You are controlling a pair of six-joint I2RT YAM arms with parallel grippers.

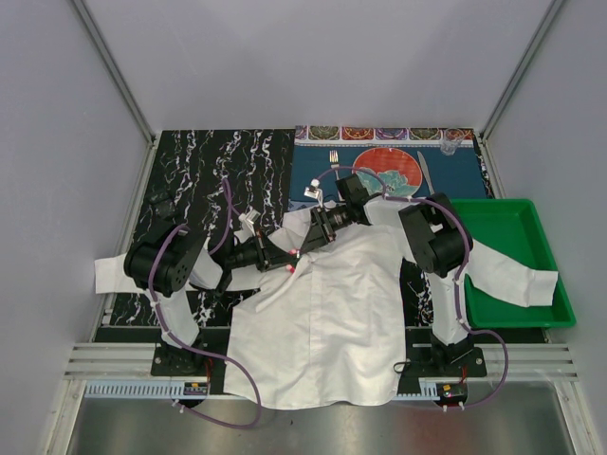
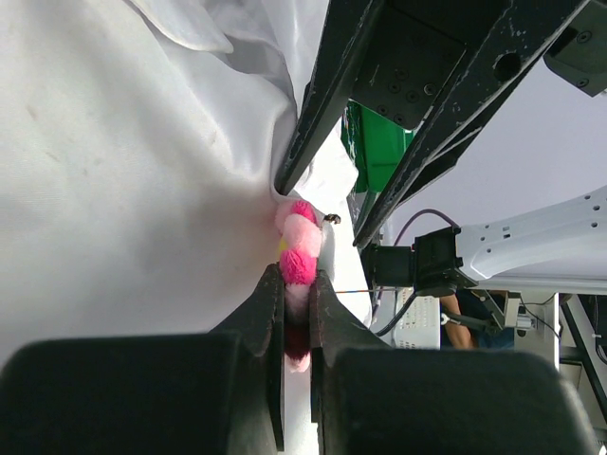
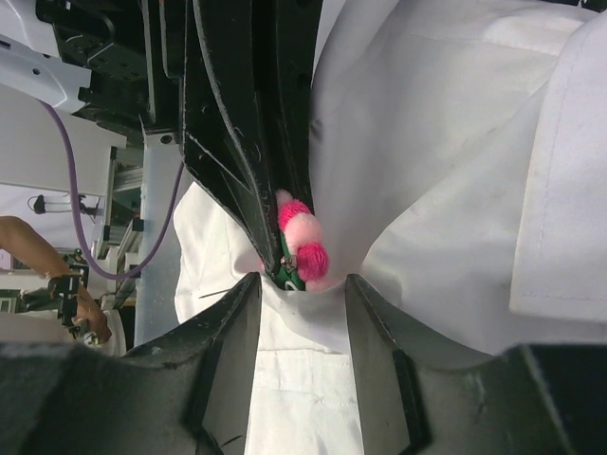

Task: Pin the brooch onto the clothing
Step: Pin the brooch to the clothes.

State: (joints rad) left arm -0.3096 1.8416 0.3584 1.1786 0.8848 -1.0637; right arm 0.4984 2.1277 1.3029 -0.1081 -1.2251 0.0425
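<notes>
The white shirt (image 1: 332, 322) lies spread on the table between the arms. The pink flower brooch (image 1: 292, 268) is at its upper left chest. My left gripper (image 1: 287, 263) is shut on the brooch (image 2: 302, 237), whose pink petals stick out past the fingertips against the shirt (image 2: 123, 190). My right gripper (image 1: 305, 245) faces it from the other side, open, its fingers (image 2: 322, 104) spread either side of the brooch. In the right wrist view the open gripper (image 3: 303, 282) straddles a raised fold of shirt (image 3: 446, 171), with the brooch (image 3: 305, 237) and the left fingers (image 3: 251, 142) just beyond.
A green tray (image 1: 503, 227) stands at the right with a shirt sleeve lying in it. A red-and-teal plate (image 1: 389, 171), fork (image 1: 334, 159) and knife (image 1: 426, 172) lie on a blue placemat behind the shirt. A black marbled mat (image 1: 209, 171) covers the left.
</notes>
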